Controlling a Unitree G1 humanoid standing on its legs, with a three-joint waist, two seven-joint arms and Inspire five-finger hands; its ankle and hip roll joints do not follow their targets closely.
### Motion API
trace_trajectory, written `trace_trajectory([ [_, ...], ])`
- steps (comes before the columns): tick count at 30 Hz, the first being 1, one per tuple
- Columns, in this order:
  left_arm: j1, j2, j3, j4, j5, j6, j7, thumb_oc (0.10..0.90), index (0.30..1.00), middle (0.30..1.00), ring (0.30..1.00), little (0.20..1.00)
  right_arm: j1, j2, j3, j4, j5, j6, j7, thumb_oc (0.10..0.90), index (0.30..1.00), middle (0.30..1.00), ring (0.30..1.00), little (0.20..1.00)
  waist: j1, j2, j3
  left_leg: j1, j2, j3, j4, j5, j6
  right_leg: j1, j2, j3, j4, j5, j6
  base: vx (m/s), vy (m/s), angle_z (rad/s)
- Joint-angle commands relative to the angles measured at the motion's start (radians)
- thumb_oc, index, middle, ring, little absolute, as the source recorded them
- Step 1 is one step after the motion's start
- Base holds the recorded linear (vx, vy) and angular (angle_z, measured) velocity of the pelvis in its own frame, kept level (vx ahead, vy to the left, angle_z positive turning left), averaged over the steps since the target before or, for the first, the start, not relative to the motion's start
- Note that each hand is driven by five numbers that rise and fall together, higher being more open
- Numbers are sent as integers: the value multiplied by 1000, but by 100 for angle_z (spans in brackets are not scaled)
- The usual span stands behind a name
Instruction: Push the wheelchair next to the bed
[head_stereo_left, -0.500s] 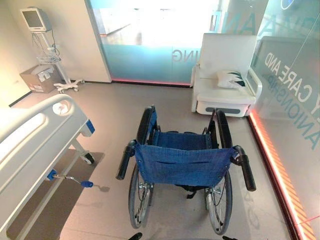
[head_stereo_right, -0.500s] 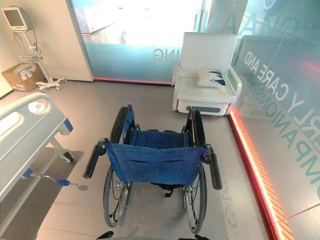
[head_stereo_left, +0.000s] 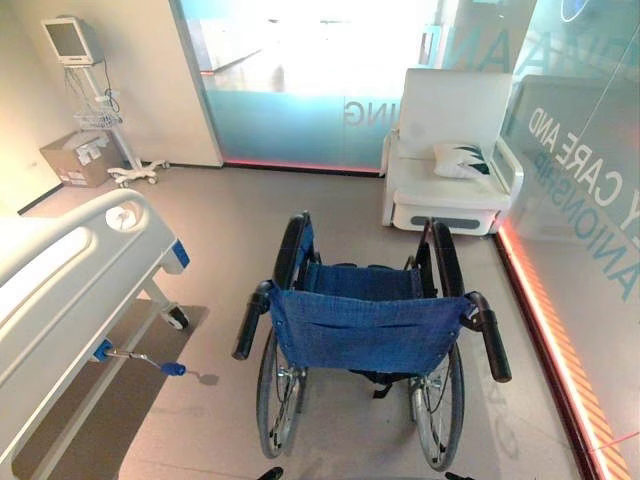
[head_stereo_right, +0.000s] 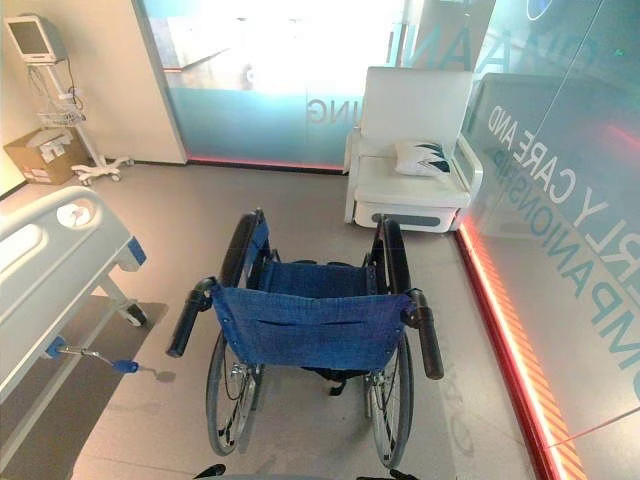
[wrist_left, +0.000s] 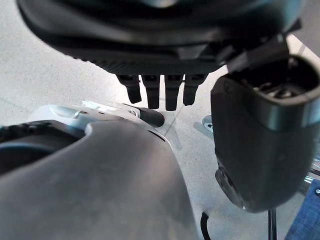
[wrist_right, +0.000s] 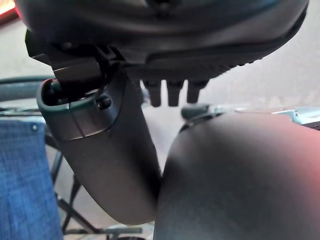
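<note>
Grey room floor (head_stereo_left: 230, 230) in the head views carries the wheelchair (head_stereo_left: 365, 325) at centre with its blue back toward the camera. It stands apart from the white bed (head_stereo_left: 60, 290) at left and short of a white armchair (head_stereo_left: 445, 150) by the glass wall (head_stereo_left: 300, 90). Left wrist view: left hand (wrist_left: 160, 35) hangs with fingers (wrist_left: 152, 92) straight and loose, holding nothing. Right wrist view: right hand (wrist_right: 165, 35) likewise relaxed and empty, near the wheelchair's blue cloth.

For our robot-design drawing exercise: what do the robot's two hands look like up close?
Both hands are dark: the left hand and right hand each show a ribbed black palm edge, a row of black fingers and a thick, rounded dark-grey thumb.
</note>
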Motion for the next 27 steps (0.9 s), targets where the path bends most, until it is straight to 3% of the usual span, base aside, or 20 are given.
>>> trace_trajectory([
  [1, -85, -47, 10, 71, -24, -7, 11, 800, 900, 900, 900, 900, -20, 7, 29, 79, -26, -13, -48, 800, 900, 900, 900, 900, 3, 30, 58, 11, -42, -1, 11, -64, 25, 17, 26, -18, 8, -23, -33, 0, 0, 0],
  [4, -83, -32, 30, 57, -22, -44, 24, 800, 900, 900, 900, 900, -22, -3, -6, 67, 81, -16, -58, 800, 900, 900, 900, 900, 3, 32, 60, 14, -42, -1, 11, -62, 23, 20, 26, -18, 8, -21, -31, 0, 0, 0],
  [10, -80, 48, 93, -42, -109, -111, 42, 800, 900, 900, 900, 900, -13, -76, -87, -38, 153, -50, -91, 800, 900, 900, 900, 900, 1, 41, 64, 10, -39, 1, 11, -58, 23, 17, 26, -14, 6, -19, -27, 0, 0, 0],
  [17, -39, 180, 258, -326, -198, -114, 34, 800, 900, 900, 900, 900, 44, -166, -223, -290, 218, -111, -178, 800, 900, 900, 900, 900, 4, 39, 64, 0, -34, 2, 11, -52, 21, 6, 27, -16, 6, -13, -25, 0, 0, 0],
  [21, -38, 237, 297, -403, -172, -95, 52, 800, 900, 900, 900, 900, 55, -216, -287, -392, 250, -122, -233, 800, 900, 900, 900, 900, 3, 32, 68, -4, -33, 2, 11, -51, 20, 3, 28, -15, 6, -10, -23, 0, 0, 0],
  [24, -21, 305, 372, -568, -151, -89, 67, 800, 900, 900, 900, 900, 79, -279, -375, -561, 251, -107, -284, 800, 900, 900, 900, 900, 0, 29, 71, -4, -31, 4, 11, -54, 18, 3, 27, -18, 6, -11, -22, 0, 0, 0],
  [27, -11, 335, 434, -664, -186, -70, 108, 800, 900, 900, 900, 900, 91, -291, -419, -655, 263, -129, -308, 800, 900, 900, 900, 900, -3, 27, 70, -5, -31, 2, 11, -56, 17, 3, 28, -15, 6, -14, -22, 1, 2, 1],
])
